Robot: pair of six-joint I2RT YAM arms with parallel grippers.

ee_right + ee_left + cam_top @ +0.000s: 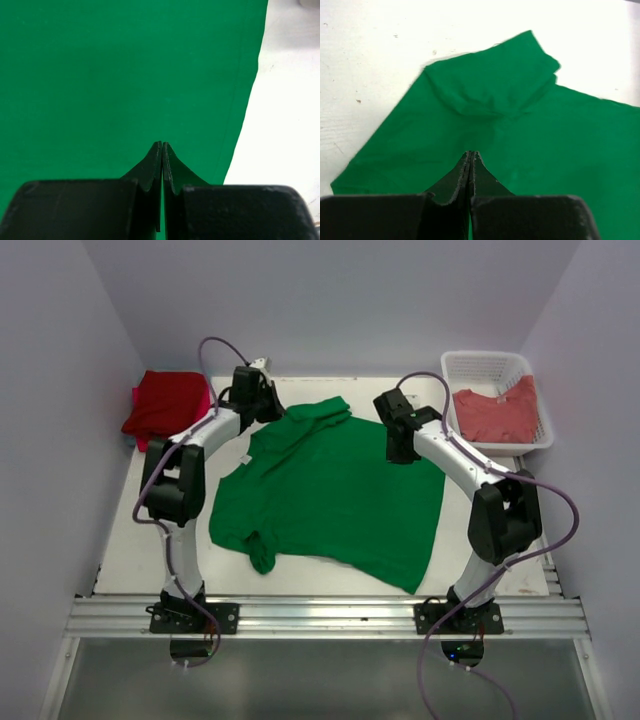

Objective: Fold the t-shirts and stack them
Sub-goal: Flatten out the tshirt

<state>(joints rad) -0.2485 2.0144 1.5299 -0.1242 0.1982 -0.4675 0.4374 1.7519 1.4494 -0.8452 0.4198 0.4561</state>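
White surface (pixel 130 540), arms bolted at its near edge. Green t-shirt (pixel 330 500) is spread flat across the middle, by far the biggest thing on it. It lies sideways: shoulders to the left, hem to the right, so its long axis runs left-right with a slight tilt. White basket (pixel 480 362) sits at the far right corner, well apart from the green one, with a salmon-red tee (pixel 495 415) lying in it. A folded red stack (pixel 165 405) sits at the far left corner. The far sleeve (pixel 510 75) of the green shirt is crumpled and partly doubled over on itself.

Left gripper (pixel 471 154) is clenched, tips above the cloth beside that far sleeve. Right gripper (pixel 162 144) is likewise clenched, tips above the green just inside the shirt's right-hand edge (bare surface shows just beyond it). Whether a nip of fabric is caught between either pair of jaws can't be told from here.

Key relation – both grippers hover over the shirt's far long side, one near each end, and the body of the shirt lies from them toward the arm bases. Judging by that, the coming move is a pull to flatten the shirt – each arm nearer its own end.
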